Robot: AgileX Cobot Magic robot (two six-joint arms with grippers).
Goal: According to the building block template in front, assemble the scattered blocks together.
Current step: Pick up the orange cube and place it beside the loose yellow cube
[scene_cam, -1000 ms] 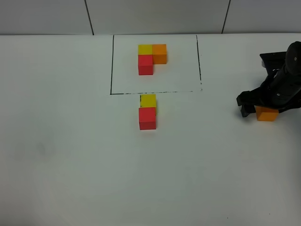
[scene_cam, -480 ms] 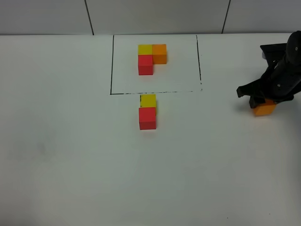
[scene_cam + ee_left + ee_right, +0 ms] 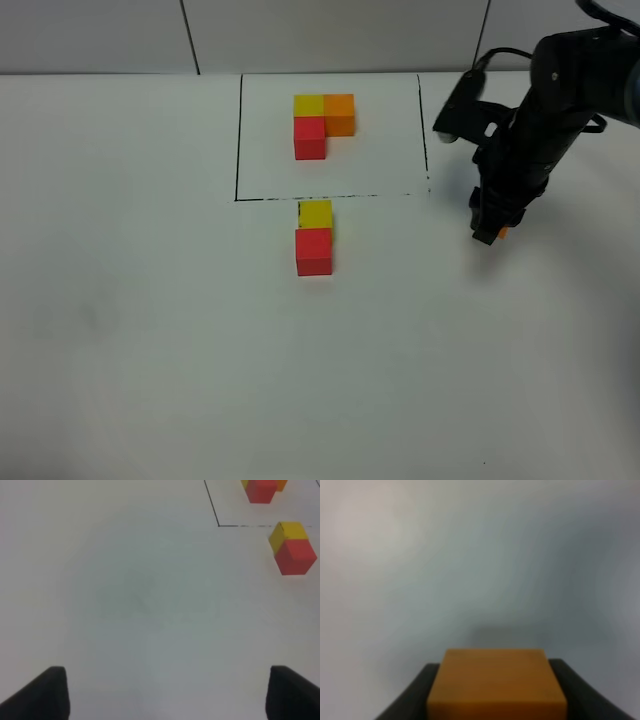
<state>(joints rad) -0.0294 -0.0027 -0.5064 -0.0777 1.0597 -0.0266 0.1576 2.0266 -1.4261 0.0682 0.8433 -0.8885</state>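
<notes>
White table (image 3: 150,350), centre frame: your right gripper (image 3: 490,228) clamps the orange block (image 3: 497,682); seat it flush right of the yellow block (image 3: 316,213). Left gripper (image 3: 167,692) gapes empty.

From the high camera, the black right gripper (image 3: 492,232) hides nearly all of the small plain orange cube (image 3: 503,233) pinched in it; only a sliver shows beside its tips. The right wrist view crops the cube and both fingers (image 3: 415,702), and the white table (image 3: 470,555) beyond them is blurred. The left gripper (image 3: 165,695) shows only its fingertips (image 3: 45,695). Far ahead of it, the black-framed cluster of yellow, orange and red cubes (image 3: 260,489) is cut off.
</notes>
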